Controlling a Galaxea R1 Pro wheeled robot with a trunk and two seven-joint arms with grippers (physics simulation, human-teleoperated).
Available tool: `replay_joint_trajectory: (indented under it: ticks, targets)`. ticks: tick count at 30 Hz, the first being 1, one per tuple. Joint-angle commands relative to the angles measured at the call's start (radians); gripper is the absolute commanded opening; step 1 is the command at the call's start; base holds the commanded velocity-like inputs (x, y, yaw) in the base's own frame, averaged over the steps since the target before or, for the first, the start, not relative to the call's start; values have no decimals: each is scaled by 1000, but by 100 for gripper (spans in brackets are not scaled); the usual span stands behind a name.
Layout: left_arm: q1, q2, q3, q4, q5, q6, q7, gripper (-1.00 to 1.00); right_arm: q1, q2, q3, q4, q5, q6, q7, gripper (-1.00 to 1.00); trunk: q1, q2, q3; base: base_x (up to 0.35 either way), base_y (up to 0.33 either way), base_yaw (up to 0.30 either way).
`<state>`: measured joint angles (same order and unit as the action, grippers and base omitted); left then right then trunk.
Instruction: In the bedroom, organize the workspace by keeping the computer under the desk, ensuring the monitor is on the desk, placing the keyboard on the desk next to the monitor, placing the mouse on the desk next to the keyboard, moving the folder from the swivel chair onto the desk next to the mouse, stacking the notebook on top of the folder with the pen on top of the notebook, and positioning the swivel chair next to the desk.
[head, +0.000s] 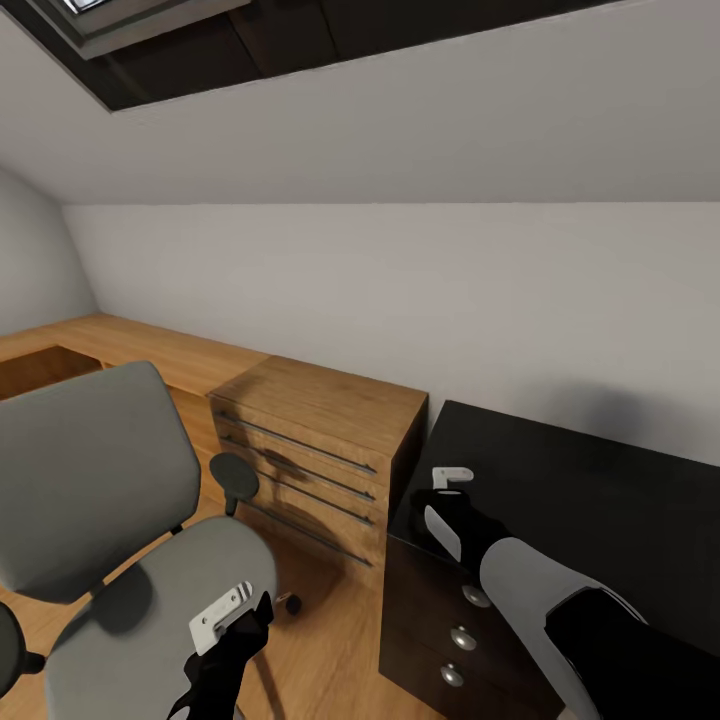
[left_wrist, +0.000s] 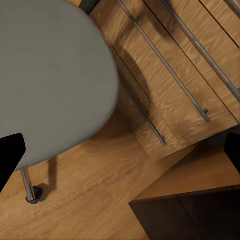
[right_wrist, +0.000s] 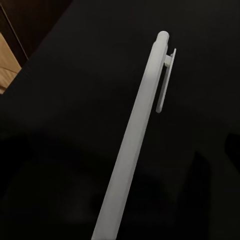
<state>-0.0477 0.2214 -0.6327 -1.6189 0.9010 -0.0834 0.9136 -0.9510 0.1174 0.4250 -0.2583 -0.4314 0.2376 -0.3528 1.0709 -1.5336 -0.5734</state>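
Note:
A white pen (right_wrist: 131, 135) with a clip lies on the black top of a dark cabinet (head: 560, 480). My right gripper (head: 447, 500) hovers low over that top's near left corner. In the right wrist view the pen runs between the dim fingers of the right gripper (right_wrist: 120, 155), which stand wide apart, open. The grey swivel chair (head: 90, 480) stands at the left with nothing on its seat (left_wrist: 50, 85). My left gripper (head: 243, 620) hangs open above the seat's front edge; its black fingertips (left_wrist: 10, 152) show at both sides of the left wrist view.
A wooden drawer unit (head: 320, 440) with long metal handles stands between the chair and the dark cabinet. A wooden desk top (head: 120, 345) runs along the white wall to the left. The dark cabinet has drawers with round knobs (head: 462, 637). Wood floor (left_wrist: 100, 180) lies below.

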Motion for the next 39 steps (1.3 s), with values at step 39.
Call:
replay_joint_trajectory:
  ticks: [39]
  targets:
    - [-1,1,-2,-1,9,-9,4,100,0,-1,8,13,-4,15,-12,100,0,0,-1,0,0,0]
